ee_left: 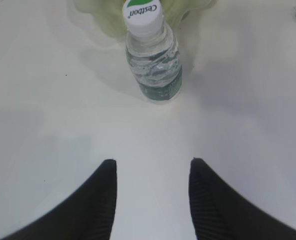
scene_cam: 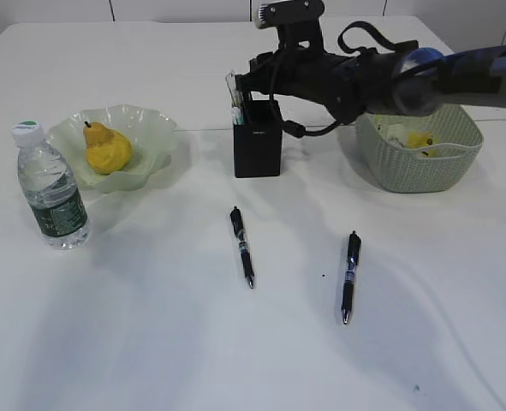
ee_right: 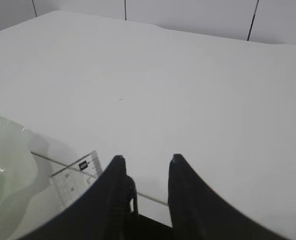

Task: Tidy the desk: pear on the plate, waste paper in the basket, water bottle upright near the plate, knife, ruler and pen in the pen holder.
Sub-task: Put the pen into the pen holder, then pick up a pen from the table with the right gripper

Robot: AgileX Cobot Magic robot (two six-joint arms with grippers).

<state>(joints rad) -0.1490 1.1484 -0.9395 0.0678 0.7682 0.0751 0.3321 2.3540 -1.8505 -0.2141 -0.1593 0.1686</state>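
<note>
1. The water bottle (scene_cam: 50,187) stands upright at the table's (scene_cam: 150,342) 9 o'clock edge, just beside the ruffled green glass plate (scene_cam: 141,124), which holds the yellow pear (scene_cam: 107,148); this part of the job looks done
2. The left tool (ee_left: 153,170) hovers with its jaws parted and nothing between them; in its wrist view the bottle is at 12 o'clock, clear of the fingertips. My worry: an advance from here could knock the bottle over and undo that step
3. Two pens lie flat toward 6 o'clock, well apart from either tool: the left pen (scene_cam: 242,247) and the right pen (scene_cam: 349,276). Both must go into the pen holder yet; being thin and round, they could roll or slip from a pinch
4. The black pen holder (scene_cam: 257,147) stands near the centre, with the clear ruler (ee_right: 77,177) sticking up out of it, along with another item I cannot identify
5. The right tool (ee_right: 145,162) is directly above the holder, jaws parted and empty; the ruler's top sits at its 9 o'clock, just beside the left finger. A sideways exit could catch the ruler and tip the holder
6. The sage-green basket (scene_cam: 424,171) at 3 o'clock holds waste paper, under the right arm
</note>
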